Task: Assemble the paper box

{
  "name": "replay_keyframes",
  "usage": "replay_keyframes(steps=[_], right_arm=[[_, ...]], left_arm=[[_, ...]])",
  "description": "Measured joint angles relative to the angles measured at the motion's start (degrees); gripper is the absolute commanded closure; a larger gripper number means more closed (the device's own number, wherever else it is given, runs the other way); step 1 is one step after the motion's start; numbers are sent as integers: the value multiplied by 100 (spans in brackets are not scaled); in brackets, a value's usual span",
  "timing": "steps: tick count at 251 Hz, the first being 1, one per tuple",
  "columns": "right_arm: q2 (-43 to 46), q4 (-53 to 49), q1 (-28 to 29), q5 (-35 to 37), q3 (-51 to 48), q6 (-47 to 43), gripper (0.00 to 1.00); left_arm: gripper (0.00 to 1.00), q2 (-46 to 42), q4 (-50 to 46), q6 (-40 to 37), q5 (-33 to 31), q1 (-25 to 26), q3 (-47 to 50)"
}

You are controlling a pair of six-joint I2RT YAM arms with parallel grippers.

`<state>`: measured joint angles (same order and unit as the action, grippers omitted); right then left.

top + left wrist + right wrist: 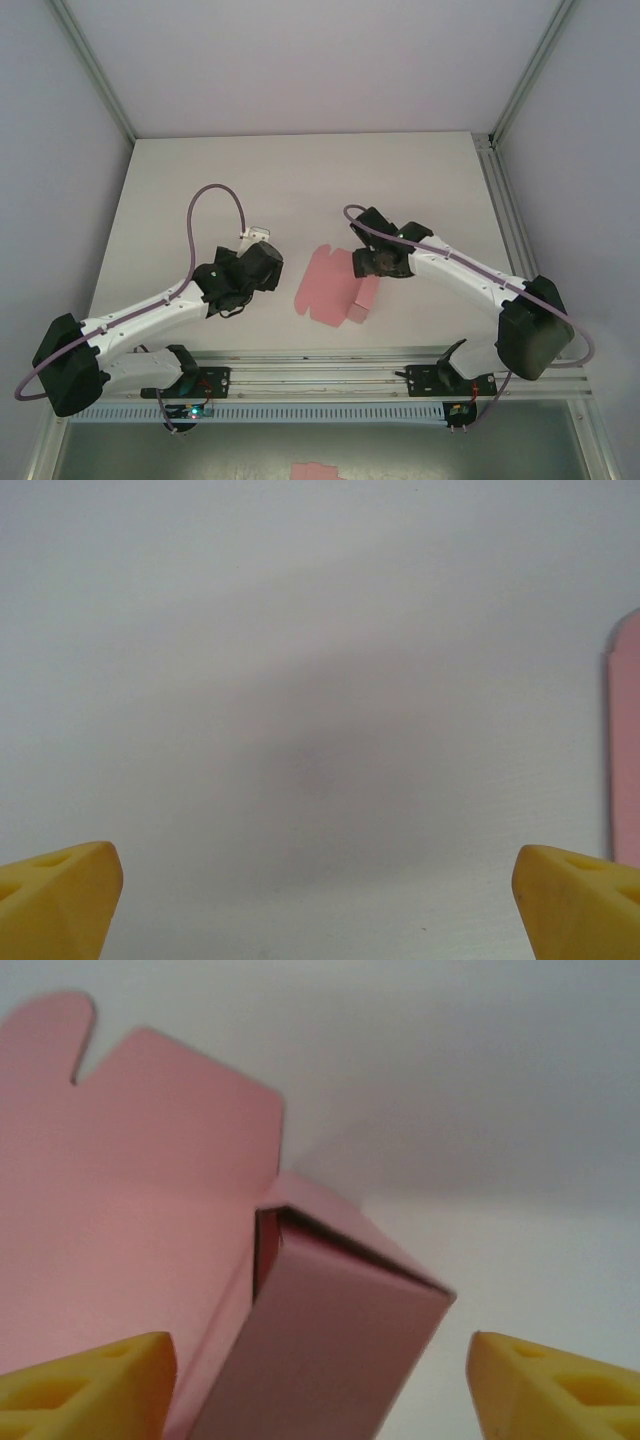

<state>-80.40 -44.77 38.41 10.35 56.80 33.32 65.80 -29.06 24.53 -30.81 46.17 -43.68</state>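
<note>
As things lie, you are only partway through. One pink scrap (315, 470) sits at the bottom edge of the top view and is no part of the job. Further up, mid-frame, the one paper box (335, 285) lies on the bench (300, 170), mostly a flat sheet with one narrow section folded up at its lower right. Of your two grippers, the left gripper (320, 910) hangs spread wide and empty just left of the sheet. The right gripper (320, 1380) straddles the raised section, jaws apart, gripping nothing. I judge the other walls and flaps are yet to be folded.
</note>
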Motion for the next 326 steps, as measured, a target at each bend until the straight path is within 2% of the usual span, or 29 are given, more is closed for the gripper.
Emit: replay_keyframes(steps=[29, 61, 112, 155, 191, 215, 247, 279, 326], right_arm=[[330, 197, -7, -170, -350, 256, 52], [992, 846, -199, -538, -979, 520, 62], [1974, 2103, -960, -1220, -2240, 1075, 64], [2396, 2750, -1198, -1421, -2855, 1419, 62], [2531, 3392, -1285, -1246, -3180, 1556, 62], [2529, 3720, -1294, -1104, -3289, 1631, 63], [2398, 3821, -1224, -1064, -3314, 1716, 65], [2334, 3845, -1193, -1084, -3335, 1757, 68], [2337, 3823, -1207, -1088, -3335, 1755, 67]], left_arm=[[0, 9, 90, 0, 125, -57, 2], [0, 9, 306, 42, 553, -173, 26], [0, 39, 1091, 339, 2205, -428, 293], [0, 424, 1591, 640, 3464, -431, 306], [0, 857, 1947, 931, 4181, -546, 111], [9, 1287, 2323, 1093, 4597, -575, -278], [10, 1921, 2721, 1172, 5158, -551, -719], [5, 2166, 2575, 1193, 5302, -531, -734], [5, 1606, 1906, 1152, 4806, -531, -734]])
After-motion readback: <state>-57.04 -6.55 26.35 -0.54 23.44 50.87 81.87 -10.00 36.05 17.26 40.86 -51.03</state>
